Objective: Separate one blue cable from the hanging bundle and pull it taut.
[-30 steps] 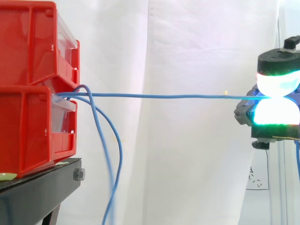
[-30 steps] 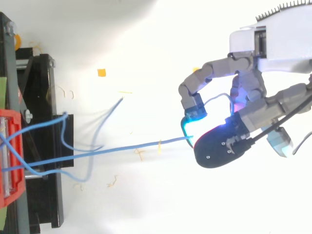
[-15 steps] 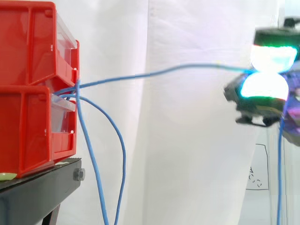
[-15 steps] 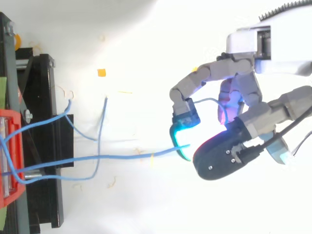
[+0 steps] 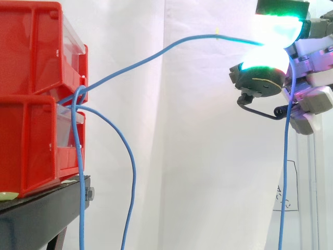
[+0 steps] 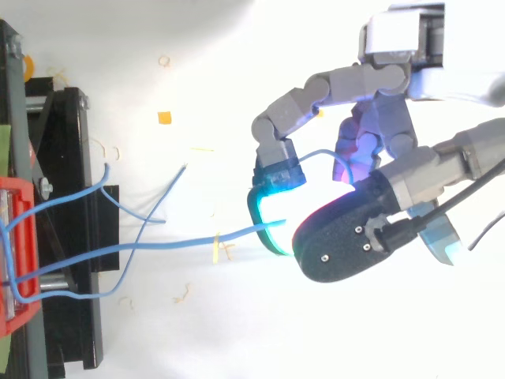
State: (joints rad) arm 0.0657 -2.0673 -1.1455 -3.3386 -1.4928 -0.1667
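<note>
Red plastic bins (image 5: 36, 94) are stacked in two tiers on a black stand (image 5: 36, 216), their fronts at the stand's edge nearest the hand. From the gap between the tiers comes the bundle of thin blue cables (image 5: 132, 182). Most of them drop in loops past that edge and hang below it.

One blue cable (image 5: 156, 52) is lifted clear of the rest. It leaves the bin fronts, crosses a hanging strand close to the stand's edge, and climbs in a shallow bow towards the upper right. It is separated but, judging by that curve, not yet taut.

At the far end the hand (image 6: 410, 170) grasps this cable, pinching it between glowing fingertips (image 5: 276, 28) set one above the other. The cable's loose tail (image 5: 285, 182) falls straight down beside the hand.

To finish well, the pull probably wants to run away from the bins, along the cable's own line, until the bow flattens. The pinch should hold firm so the thin cable does not slip. Go slowly near the end, since the crossing at the bins could snag and drag a neighbouring strand.
</note>
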